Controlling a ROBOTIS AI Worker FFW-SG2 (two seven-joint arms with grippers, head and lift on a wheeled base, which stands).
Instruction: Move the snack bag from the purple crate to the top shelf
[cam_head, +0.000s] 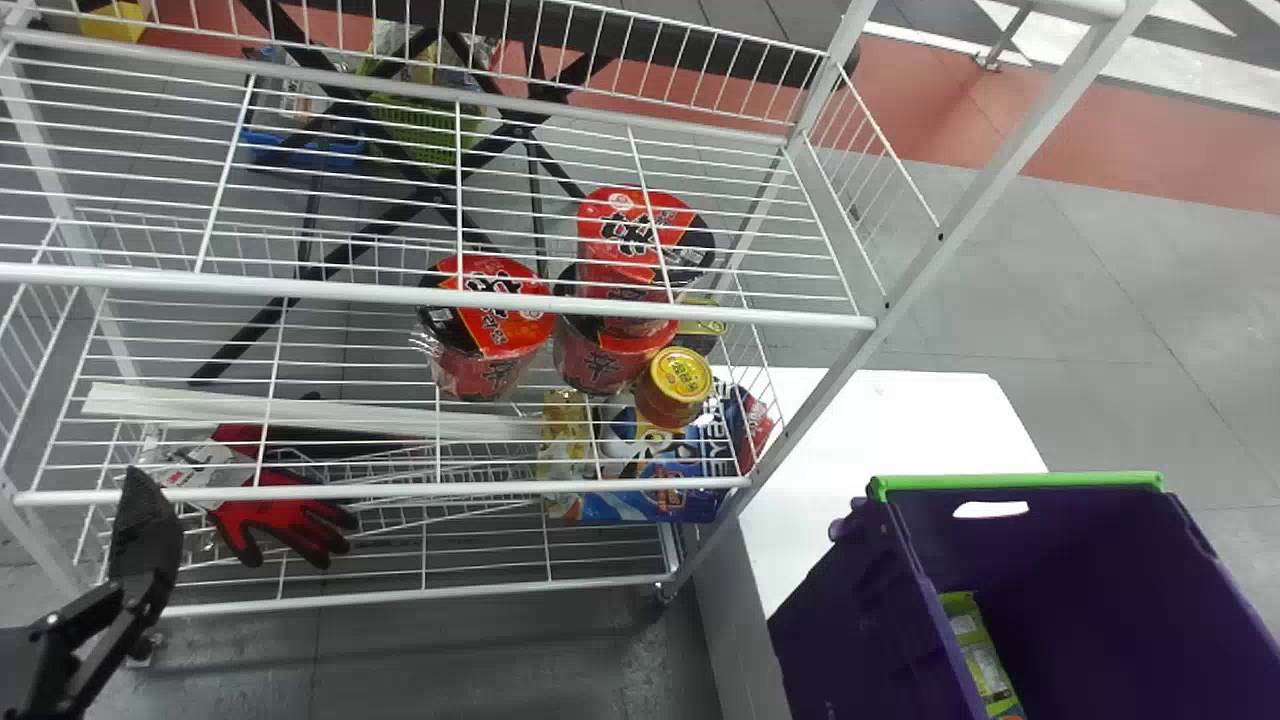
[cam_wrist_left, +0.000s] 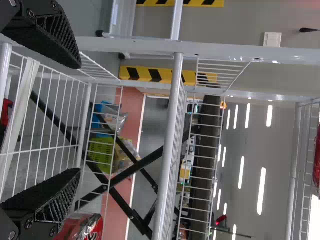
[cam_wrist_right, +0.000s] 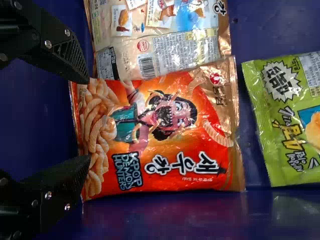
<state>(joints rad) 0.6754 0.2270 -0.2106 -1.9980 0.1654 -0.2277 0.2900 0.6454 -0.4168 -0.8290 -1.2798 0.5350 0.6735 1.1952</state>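
Orange snack bag (cam_wrist_right: 160, 135) is lying in the purple crate (cam_head: 840, 640), and an end grab is looking kinda sketchy
Far left, the left gripper (cam_wrist_left: 80, 118) is waiting by the white wire rack (cam_head: 440, 296), fingers spread, holding nothing. Toward the rack's right side, red cup noodles (cam_head: 490, 325) are sitting where a sloppy swing could be bumping them. Over right in the crate, the right gripper (cam_wrist_right: 88, 120) is straddling one end of the bag, fingers wide apart, not gripping. Closing there might be catching just slick film, so it's slipping out mid-lift; squeezing too hard is probably crushing snacks. The beige snack bag (cam_wrist_right: 190, 47) is pressing alongside, so it could be dragging along.
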